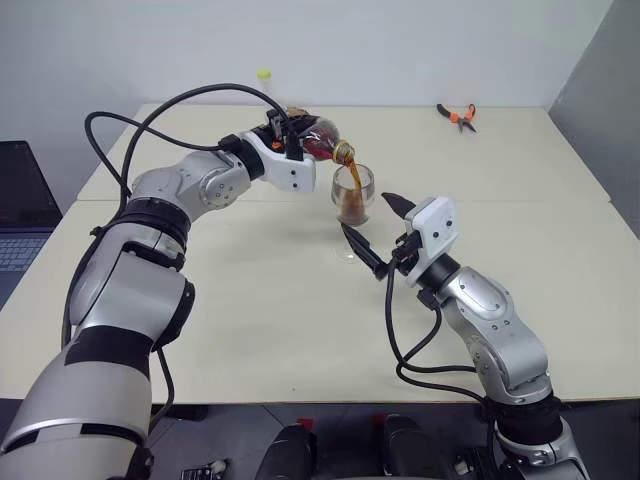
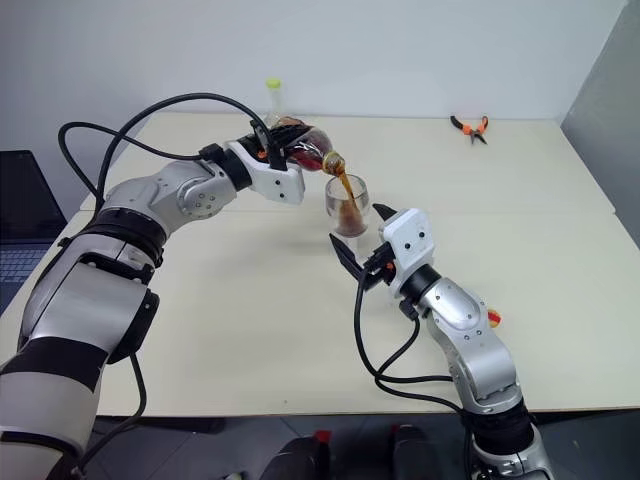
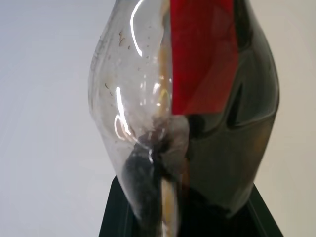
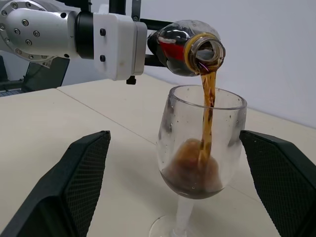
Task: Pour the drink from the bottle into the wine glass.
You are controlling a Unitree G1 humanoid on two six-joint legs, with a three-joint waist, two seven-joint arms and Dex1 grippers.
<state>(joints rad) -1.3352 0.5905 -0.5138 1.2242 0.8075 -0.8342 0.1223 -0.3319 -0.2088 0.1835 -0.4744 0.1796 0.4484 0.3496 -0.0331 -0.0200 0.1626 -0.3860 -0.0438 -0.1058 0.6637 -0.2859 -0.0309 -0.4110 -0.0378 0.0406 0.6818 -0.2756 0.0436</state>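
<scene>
A: Where's the bottle (image 2: 305,151)?

B: Tipped over the wine glass (image 4: 202,148), the left gripper (image 1: 290,140) with its fingers pinching the body. Thin plastic, probably light; hold gently.

A: Contents?

B: The drink (image 4: 207,98) streams down; the bowl is part full. The glass looks fragile and stands on the desk (image 1: 250,320) between the right gripper (image 1: 375,235)'s spread fingers.

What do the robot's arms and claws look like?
Both arms are shiny silver metal with black joint bands and looping black cables. Each wrist ends in a boxy white block. The left claw and right claw each have two pointed black fingers with a fine grid texture.
</scene>
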